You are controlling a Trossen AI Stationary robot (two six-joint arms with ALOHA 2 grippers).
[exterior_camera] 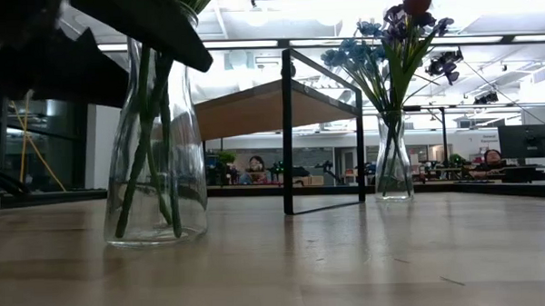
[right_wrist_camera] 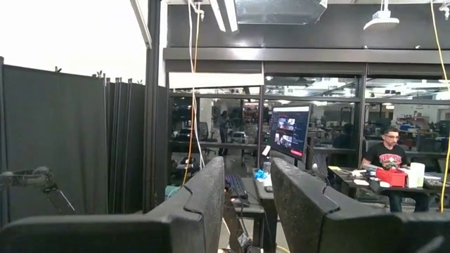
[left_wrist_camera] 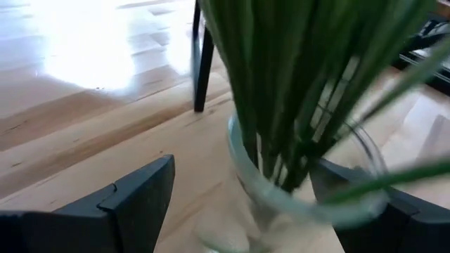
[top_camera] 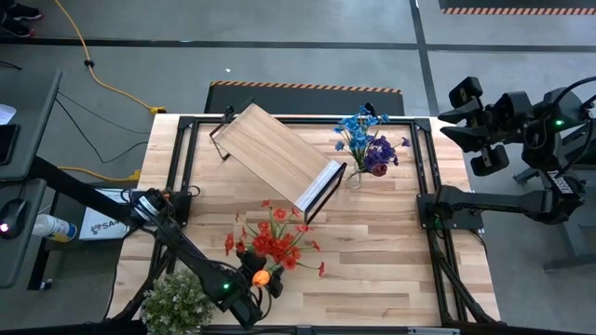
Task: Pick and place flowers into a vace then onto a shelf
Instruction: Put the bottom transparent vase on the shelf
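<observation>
**Straddling the red bouquet's vase**

Spreading our left gripper (left_wrist_camera: 274,204) wide, we flank the glass vase (exterior_camera: 155,175) of red flowers (top_camera: 273,240) at six o'clock, grasping nothing. The blue-purple flowers (top_camera: 370,142) stand at one o'clock beside the shelf (top_camera: 277,154). Our right gripper (right_wrist_camera: 246,204), part-parted and empty, waits off-table at three o'clock.

The shelf (top_camera: 279,156) stands askew across the bench's (top_camera: 391,270) far middle, with open passage beneath its board between thin black legs. Just beside its right end a vase of blue flowers (top_camera: 365,140) blocks the far right. Red flowers (top_camera: 273,240) in a vase (exterior_camera: 154,157) crowd the near middle, the left arm's wide jaws straddling that vase. A bushy plant (top_camera: 175,302) fills the near left corner. The near right of the bench lies bare.
</observation>
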